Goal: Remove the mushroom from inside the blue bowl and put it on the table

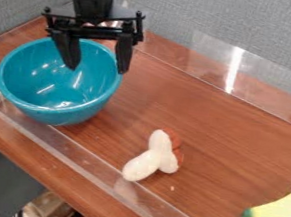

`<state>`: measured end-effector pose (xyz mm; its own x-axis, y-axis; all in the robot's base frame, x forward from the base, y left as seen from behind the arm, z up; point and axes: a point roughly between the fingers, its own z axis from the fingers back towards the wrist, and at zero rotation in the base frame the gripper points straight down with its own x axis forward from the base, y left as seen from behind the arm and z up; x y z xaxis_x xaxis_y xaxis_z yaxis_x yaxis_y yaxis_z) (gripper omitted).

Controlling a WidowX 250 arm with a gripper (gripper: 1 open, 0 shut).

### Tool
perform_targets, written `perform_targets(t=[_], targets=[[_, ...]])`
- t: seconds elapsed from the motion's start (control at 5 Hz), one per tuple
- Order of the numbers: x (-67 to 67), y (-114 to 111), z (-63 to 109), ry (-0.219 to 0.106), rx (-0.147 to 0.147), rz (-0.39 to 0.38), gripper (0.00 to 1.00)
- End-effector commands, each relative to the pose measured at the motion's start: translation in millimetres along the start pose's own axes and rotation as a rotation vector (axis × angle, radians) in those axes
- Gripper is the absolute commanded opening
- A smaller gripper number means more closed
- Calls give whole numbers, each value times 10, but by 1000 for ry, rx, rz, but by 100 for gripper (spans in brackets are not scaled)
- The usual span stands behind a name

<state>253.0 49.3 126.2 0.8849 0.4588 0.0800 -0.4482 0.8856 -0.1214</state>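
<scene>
The blue bowl [51, 80] stands at the left end of the table [226, 131]. What I can see of its glossy inside holds nothing. The mushroom [153, 157] lies on its side on the wood to the bowl's right, near the front acrylic wall, cream stem toward me and reddish cap away. My gripper [97, 54] points down over the bowl's back half. It is open, and nothing sits between its dark fingers [72, 53]. The left finger tip reaches below the rim line, over the bowl's inside.
A yellow banana [277, 209] lies at the front right corner. Low clear walls [235, 64] edge the tabletop at the back, front and left. Bare wood stretches between the bowl and the banana.
</scene>
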Motion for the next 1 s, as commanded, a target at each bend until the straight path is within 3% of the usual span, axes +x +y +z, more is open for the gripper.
perform_targets(t=[0.0,0.8], targets=[[3,-39,6,-14,11,-17,100],[80,-11,-392,6,66,1,100]])
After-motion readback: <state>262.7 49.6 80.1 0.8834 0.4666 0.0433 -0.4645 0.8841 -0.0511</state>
